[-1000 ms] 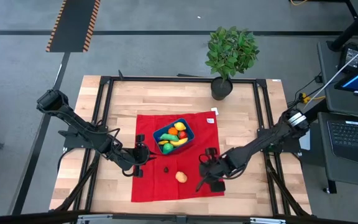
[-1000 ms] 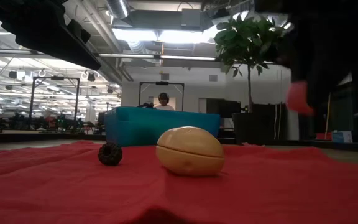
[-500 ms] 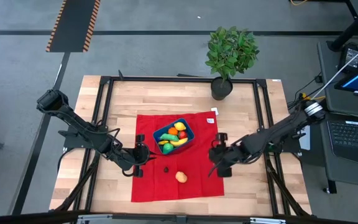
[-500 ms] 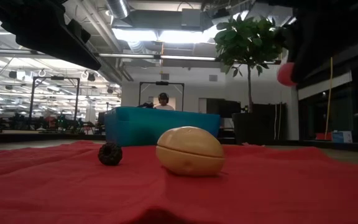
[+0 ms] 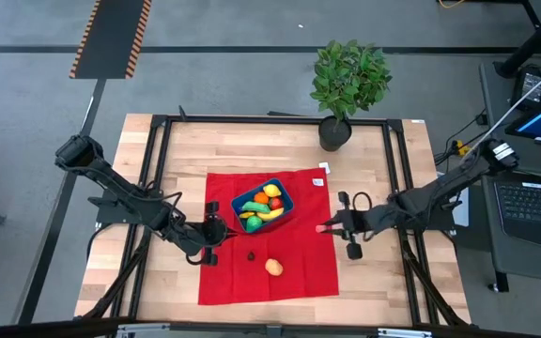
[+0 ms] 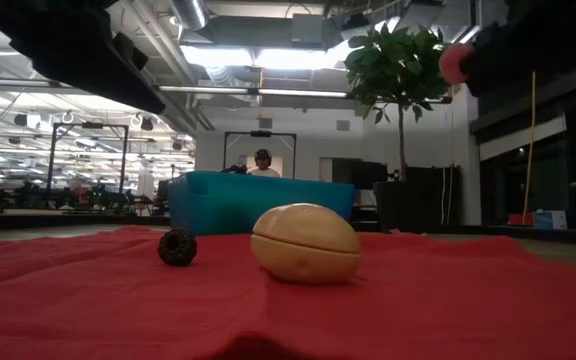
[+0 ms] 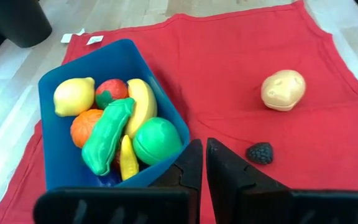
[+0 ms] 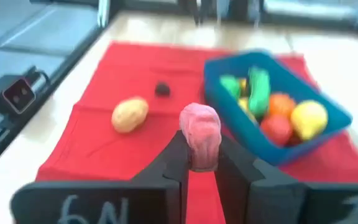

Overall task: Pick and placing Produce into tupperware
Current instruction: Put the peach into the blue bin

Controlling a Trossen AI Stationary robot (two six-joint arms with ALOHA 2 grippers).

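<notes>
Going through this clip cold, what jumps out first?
The right gripper is shut on a pink piece of produce, lifted above the red cloth to the right of the blue tupperware. The tupperware already holds bright fruits, while a tan potato and a small dark berry lie loose on the cloth.

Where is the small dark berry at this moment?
In the high view the berry lies on the red cloth, just left of the potato and in front of the blue tub, near the left hand.
</notes>
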